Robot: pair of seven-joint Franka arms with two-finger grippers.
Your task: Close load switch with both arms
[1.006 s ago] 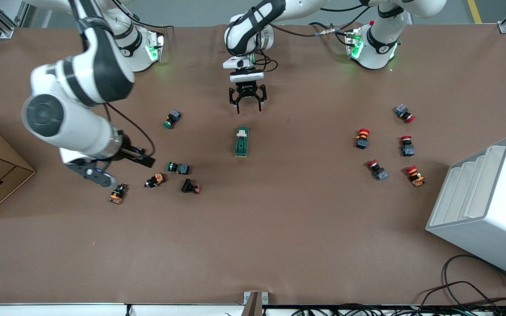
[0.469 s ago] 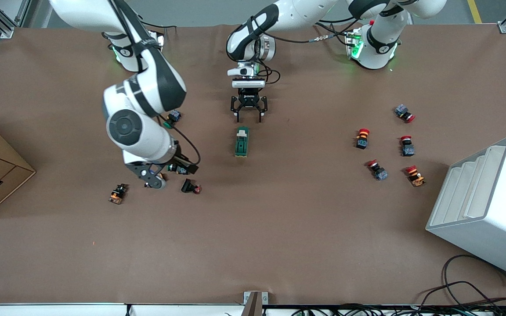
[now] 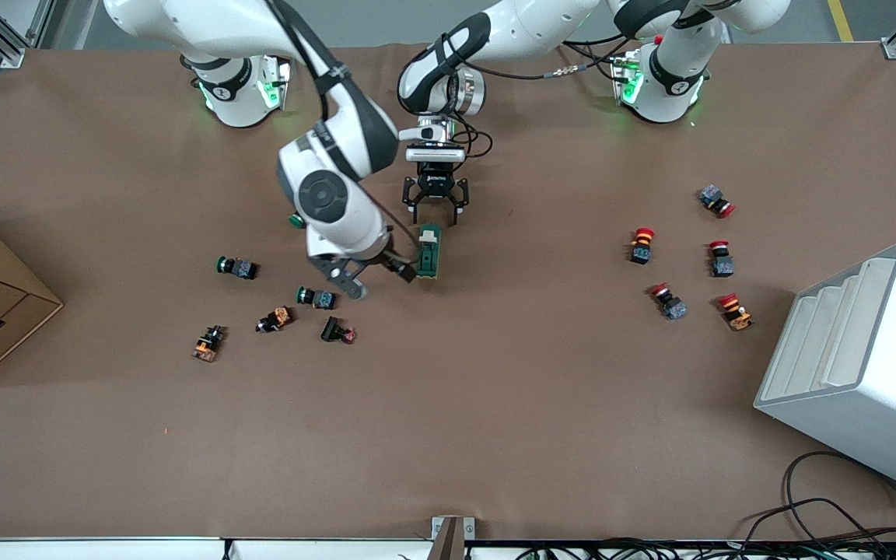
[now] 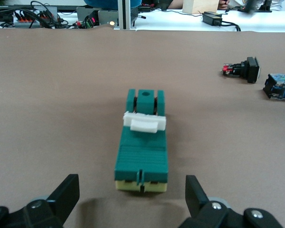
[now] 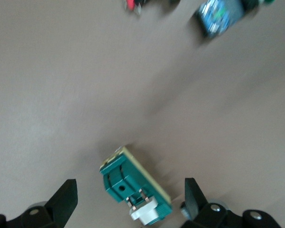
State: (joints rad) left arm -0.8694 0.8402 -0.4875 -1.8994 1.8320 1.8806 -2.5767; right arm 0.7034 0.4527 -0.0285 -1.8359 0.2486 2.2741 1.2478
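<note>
Load switch: I see the load switch (image 3: 428,250) lying flat mid-table, closer to the robot-base edge than to the front-camera edge, its white lever (image 4: 144,122) on top

Long axis: I read it running from the base edge toward the front-camera edge — the end with the lever points at the bases

Left gripper: my left gripper (image 3: 435,211) hangs with fingers apart just off that base-edge end; in its wrist view the switch sits centred between the two fingers (image 4: 66,192), long axis straight ahead, nothing clamped

Right gripper: my right gripper (image 3: 370,274) is well up above the switch, fingers apart, empty; its wrist view shows the switch (image 5: 135,187) skewed between the fingers (image 5: 64,197), so I judge it not squared up

Nearer arm: I judge both very close — the left is better aligned with the axis

Turning point: I reckon one gripper must steady the body while the other presses the lever; the left approaches along the length, the right across it

Clutter: green pushbutton (image 3: 316,297) and others lie toward the right arm's end, clear of the switch
</note>
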